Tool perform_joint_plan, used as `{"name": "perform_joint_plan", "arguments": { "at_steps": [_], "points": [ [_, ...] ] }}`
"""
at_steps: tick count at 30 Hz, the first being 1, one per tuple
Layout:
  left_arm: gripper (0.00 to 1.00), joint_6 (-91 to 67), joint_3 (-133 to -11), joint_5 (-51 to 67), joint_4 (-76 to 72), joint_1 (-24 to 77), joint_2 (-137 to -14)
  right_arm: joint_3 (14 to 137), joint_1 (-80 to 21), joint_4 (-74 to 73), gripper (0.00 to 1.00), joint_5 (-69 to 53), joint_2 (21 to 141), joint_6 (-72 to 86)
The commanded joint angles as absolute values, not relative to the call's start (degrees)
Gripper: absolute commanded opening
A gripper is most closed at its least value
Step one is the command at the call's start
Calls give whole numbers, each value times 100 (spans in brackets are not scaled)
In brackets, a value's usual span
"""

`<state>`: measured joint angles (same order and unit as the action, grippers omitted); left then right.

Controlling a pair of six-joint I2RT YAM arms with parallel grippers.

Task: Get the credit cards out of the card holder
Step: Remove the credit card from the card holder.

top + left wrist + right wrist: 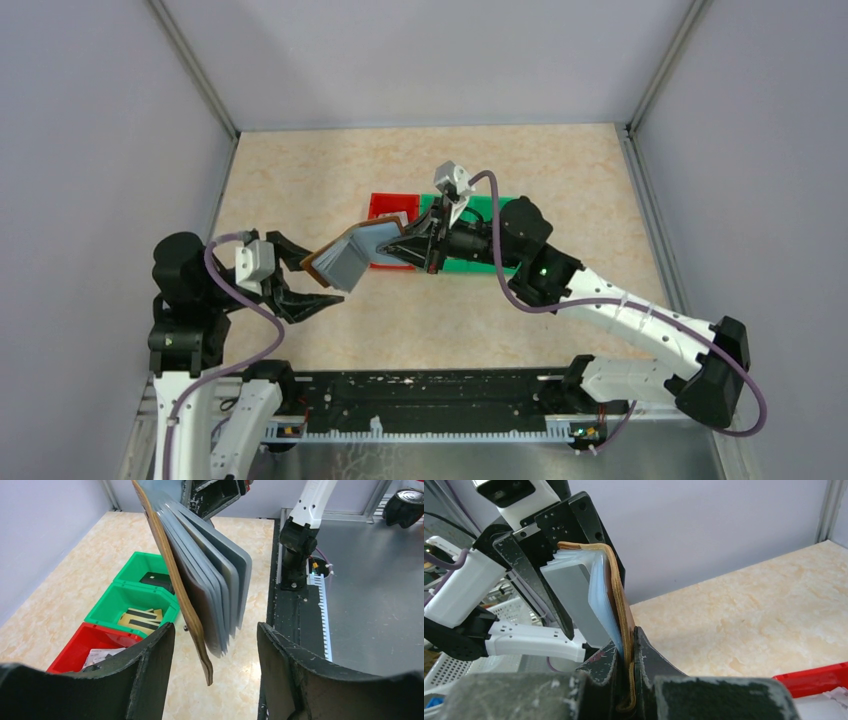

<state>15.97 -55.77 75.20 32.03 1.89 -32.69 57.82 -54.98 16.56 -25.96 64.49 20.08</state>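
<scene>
My right gripper (432, 242) is shut on the brown card holder (352, 256) and holds it in the air, left of the bins. In the right wrist view the jaws (628, 640) pinch its brown cover (616, 580). Its grey-blue pockets (215, 570) fan open; I cannot tell if cards sit in them. My left gripper (312, 276) is open, its fingers on either side of the holder's free lower edge (206, 667) without touching it. Gold credit cards with dark stripes (140, 619) lie in the near green bin (107, 605). A dark card (156, 580) lies in the far green bin.
A red bin (385, 205) and green bins (490, 210) stand mid-table behind the holder. The red bin (75, 650) holds whitish paper scraps (100, 655). A black rail (430, 400) runs along the near edge. Grey walls enclose the table.
</scene>
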Motion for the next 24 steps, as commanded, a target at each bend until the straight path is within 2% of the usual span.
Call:
{"name": "perform_joint_plan", "arguments": {
  "at_steps": [1,12,18,24],
  "points": [
    [66,1828,-5778,7939,3278,211,-3217,5755,-5476,2637,0,-2705,6240,2406],
    [51,1404,-5919,7440,2824,211,-3244,5756,-5433,2851,0,-2956,6259,2601],
    [61,1364,-5868,7821,2840,211,-3220,5756,-5397,2808,0,-2953,6234,2607],
    [64,1030,-5859,7511,2641,211,-3210,5801,-5403,2851,0,-3050,6281,2659]
  ]
}}
